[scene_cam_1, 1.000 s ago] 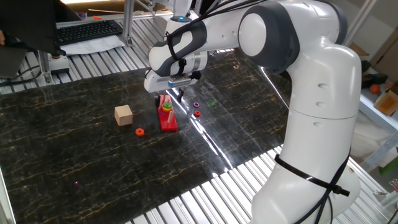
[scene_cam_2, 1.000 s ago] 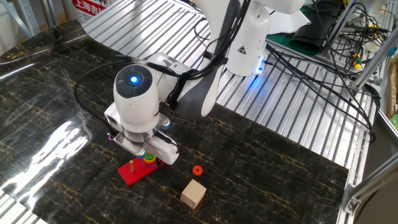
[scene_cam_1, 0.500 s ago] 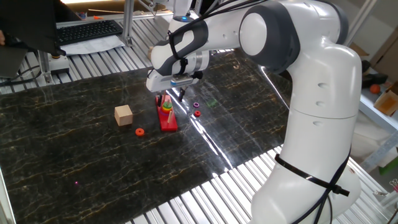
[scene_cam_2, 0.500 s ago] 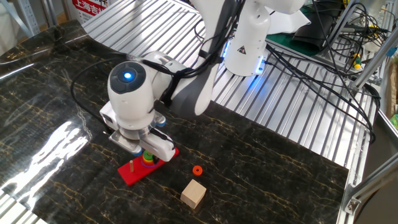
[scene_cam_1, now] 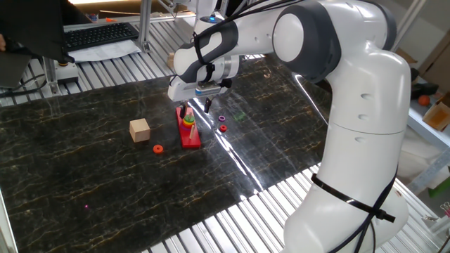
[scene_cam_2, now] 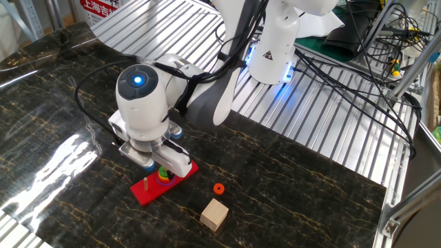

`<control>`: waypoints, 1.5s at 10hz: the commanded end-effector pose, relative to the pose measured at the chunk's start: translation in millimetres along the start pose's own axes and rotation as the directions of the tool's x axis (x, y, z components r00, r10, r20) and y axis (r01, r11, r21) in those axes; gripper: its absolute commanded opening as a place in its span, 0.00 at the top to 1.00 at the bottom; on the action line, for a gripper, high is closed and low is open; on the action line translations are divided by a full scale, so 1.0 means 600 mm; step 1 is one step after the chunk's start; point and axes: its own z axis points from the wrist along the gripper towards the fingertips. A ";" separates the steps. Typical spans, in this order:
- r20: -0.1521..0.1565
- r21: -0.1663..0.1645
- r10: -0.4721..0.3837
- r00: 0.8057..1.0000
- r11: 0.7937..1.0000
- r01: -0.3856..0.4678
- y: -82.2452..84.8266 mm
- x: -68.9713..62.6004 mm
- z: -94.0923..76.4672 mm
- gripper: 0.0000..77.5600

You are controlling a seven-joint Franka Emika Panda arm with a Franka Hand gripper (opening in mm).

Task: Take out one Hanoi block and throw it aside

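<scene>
Pincer (scene_cam_1: 197,105) hovering right over ring stack on red base (scene_cam_1: 190,136), can't tell gap or grip. Hanoi block (scene_cam_1: 188,119), green, on peg. Risk: off-centre pinch drags whole base across tabletop (scene_cam_1: 105,190).

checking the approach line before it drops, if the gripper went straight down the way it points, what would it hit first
Most likely the stack of coloured rings on the red Hanoi base. The gripper points down just above that stack. A green ring is on top, and whether a finger would catch the peg instead is unclear at this size.
</scene>
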 end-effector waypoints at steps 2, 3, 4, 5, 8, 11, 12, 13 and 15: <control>-0.001 0.012 0.016 1.000 1.000 -0.016 -0.003 0.011 -0.010 0.00; 0.001 0.011 0.017 1.000 1.000 -0.017 -0.003 0.012 -0.005 0.00; 0.002 0.010 0.017 1.000 1.000 -0.017 -0.003 0.012 -0.002 0.00; 0.004 0.008 0.019 1.000 1.000 -0.019 -0.003 0.012 0.000 0.00; 0.020 0.011 0.025 0.999 1.000 -0.026 -0.003 0.005 -0.002 0.00; 0.024 0.012 0.025 0.999 1.000 -0.026 -0.003 0.002 0.004 0.00; 0.025 0.011 0.025 0.999 1.000 -0.025 -0.004 0.002 0.008 0.00; 0.024 0.011 0.024 0.999 1.000 -0.024 -0.004 0.002 0.008 0.00; 0.022 0.012 0.019 1.000 1.000 -0.020 -0.006 0.002 0.008 0.00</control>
